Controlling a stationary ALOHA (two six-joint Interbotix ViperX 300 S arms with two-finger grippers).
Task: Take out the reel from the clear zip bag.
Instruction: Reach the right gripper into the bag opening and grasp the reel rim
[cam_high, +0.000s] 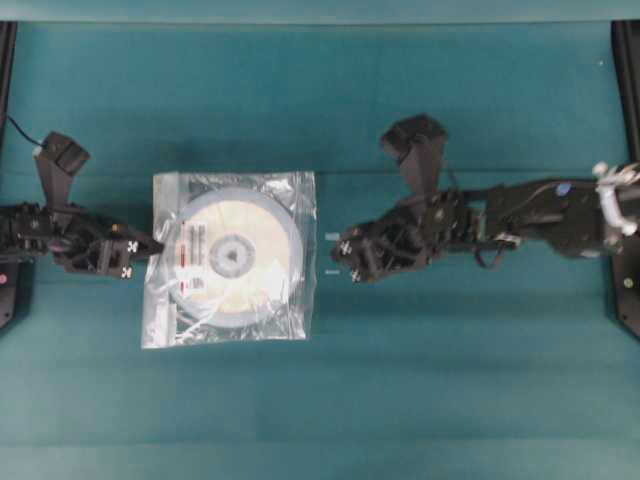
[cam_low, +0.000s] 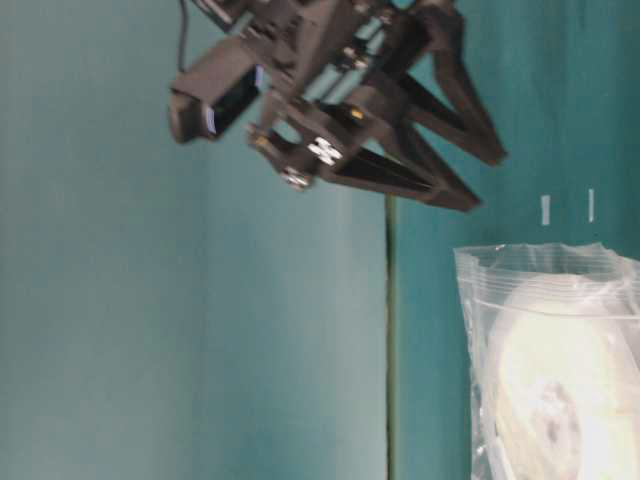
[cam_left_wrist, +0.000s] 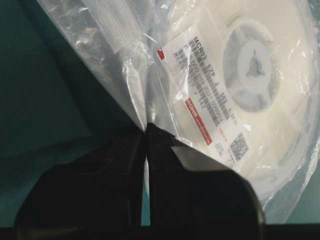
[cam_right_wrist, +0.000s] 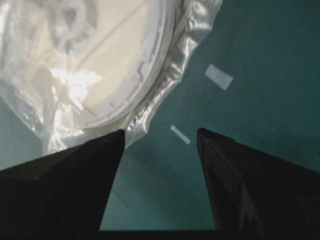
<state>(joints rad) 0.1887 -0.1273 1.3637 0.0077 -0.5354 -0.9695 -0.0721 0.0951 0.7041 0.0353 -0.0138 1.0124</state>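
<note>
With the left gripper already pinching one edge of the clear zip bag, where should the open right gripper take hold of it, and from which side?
Probably the loose plastic margin of the clear zip bag on the right gripper's side, coming in low from the right of the overhead view. The reel fills the middle, flat on the table; only film beyond its rim is thin enough to pinch. The left gripper anchors the opposite edge.

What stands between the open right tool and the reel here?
Only the crinkly clear zip bag itself: the flat round white reel lies fully inside it. The right tool hangs open just off the bag's right edge, bare teal table between them. The left tool is shut on the bag's opposite edge.
</note>
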